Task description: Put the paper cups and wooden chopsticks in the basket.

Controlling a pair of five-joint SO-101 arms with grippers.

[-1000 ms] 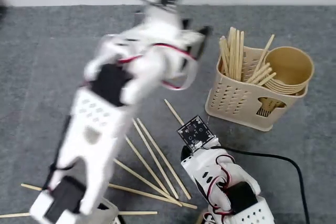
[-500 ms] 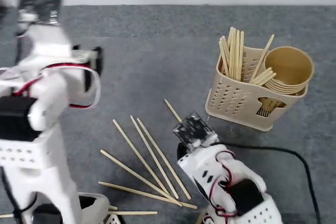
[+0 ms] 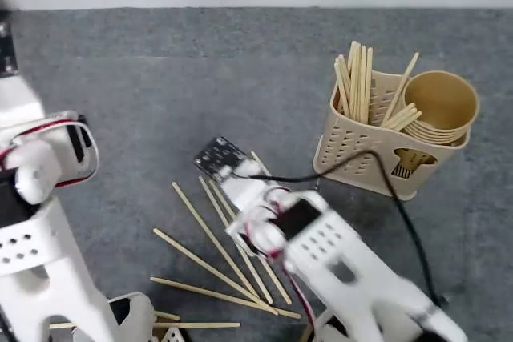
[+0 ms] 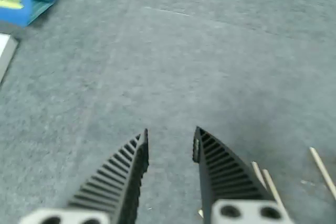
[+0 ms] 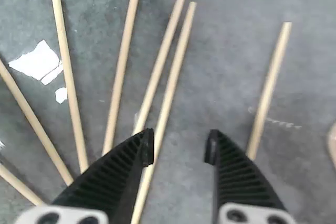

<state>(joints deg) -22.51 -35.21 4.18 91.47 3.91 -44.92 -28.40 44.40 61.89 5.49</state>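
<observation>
Presently, the right pincer [image 5: 179, 137] is held released, its jaws parted just above the loose wooden chopsticks [image 5: 172, 77] that are scattered on the grey surface [image 5: 231, 51]. One stick is seen passing beneath one jaw. The left pincer [image 4: 170, 132] is likewise held open and empty over a bare stretch of the surface. From above, the basket [image 3: 353, 154] is seen standing well apart from the loose sticks. Upright chopsticks [image 3: 357, 78] are stood in one of its compartments, and stacked paper cups [image 3: 442, 102] are nested in the other.
</observation>
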